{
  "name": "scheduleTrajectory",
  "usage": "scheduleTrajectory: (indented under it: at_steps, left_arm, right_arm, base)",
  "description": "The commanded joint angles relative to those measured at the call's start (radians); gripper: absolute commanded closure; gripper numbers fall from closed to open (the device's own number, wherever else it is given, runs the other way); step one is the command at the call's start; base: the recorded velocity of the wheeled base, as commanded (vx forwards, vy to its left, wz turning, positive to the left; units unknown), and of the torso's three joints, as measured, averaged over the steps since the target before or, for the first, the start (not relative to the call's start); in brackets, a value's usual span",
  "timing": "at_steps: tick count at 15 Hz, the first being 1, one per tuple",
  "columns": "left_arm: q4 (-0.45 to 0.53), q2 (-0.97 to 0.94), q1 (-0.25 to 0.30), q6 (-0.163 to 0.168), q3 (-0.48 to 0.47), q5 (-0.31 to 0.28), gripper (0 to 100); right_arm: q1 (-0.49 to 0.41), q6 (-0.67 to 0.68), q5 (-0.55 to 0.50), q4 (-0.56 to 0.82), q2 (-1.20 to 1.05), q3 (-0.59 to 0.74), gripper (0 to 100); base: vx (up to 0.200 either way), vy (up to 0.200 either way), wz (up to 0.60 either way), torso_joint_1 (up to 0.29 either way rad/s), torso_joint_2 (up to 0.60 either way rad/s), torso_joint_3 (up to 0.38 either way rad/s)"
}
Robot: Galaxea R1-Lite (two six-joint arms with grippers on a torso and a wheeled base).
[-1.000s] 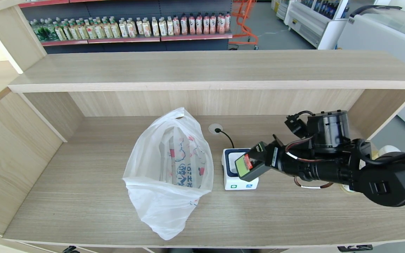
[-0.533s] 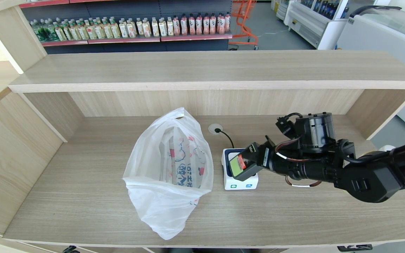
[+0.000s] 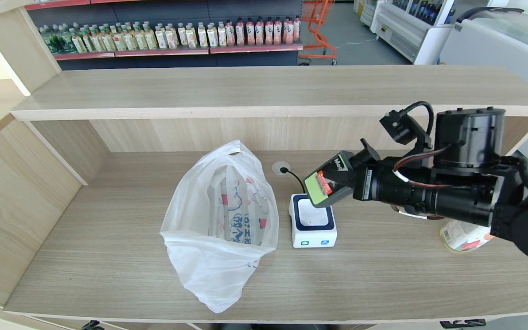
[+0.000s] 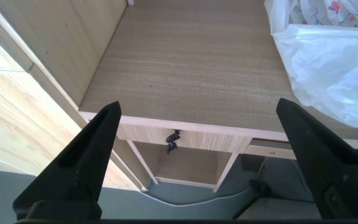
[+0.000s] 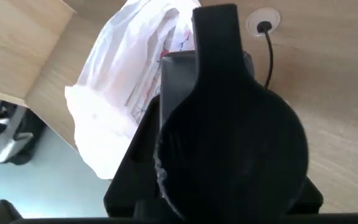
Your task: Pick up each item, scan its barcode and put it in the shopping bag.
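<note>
My right gripper (image 3: pixel 338 182) is shut on a small dark box (image 3: pixel 322 189) with a green and red end face. It holds the box in the air just above the far side of the white barcode scanner (image 3: pixel 313 225), end face turned towards the bag. The white plastic shopping bag (image 3: pixel 222 220) stands open left of the scanner with its own print showing inside. In the right wrist view the dark box (image 5: pixel 178 81) sits between the black fingers, with the shopping bag (image 5: pixel 120 106) beyond. My left gripper (image 4: pixel 197 162) hangs open higher than the counter's front edge, beside the shopping bag (image 4: pixel 328 56).
A printed cup or can (image 3: pixel 463 236) rests on the counter under my right arm. The scanner's cable runs to a grommet (image 3: pixel 281 167) at the back. A raised wooden ledge (image 3: pixel 273 91) and side walls enclose the counter (image 3: pixel 108 238).
My right arm has risen with the box, from low over the scanner to higher above its far side. The cup on the right has come into sight.
</note>
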Motion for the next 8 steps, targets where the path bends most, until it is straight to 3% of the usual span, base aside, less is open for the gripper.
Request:
scheduleTrajectory:
  at_steps: [1,3,8]
  left_arm:
    - [0.000,0.000,0.000,0.000,0.000,0.001,0]
    - [0.000,0.000,0.000,0.000,0.000,0.000,0]
    - [0.000,0.000,0.000,0.000,0.000,0.000,0]
  right_arm:
    - [0.013,-0.244,-0.002,-0.008,-0.187,0.106,100]
    - [0.015,-0.363,-0.003,-0.008,-0.245,0.190,100]
    - [0.044,-0.364,-0.101,0.000,-0.297,0.215,100]
  base:
    - [0.000,0.000,0.00,0.000,0.00,0.000]
    - [0.000,0.000,0.00,0.000,0.00,0.000]
    - [0.000,0.000,0.00,0.000,0.00,0.000]
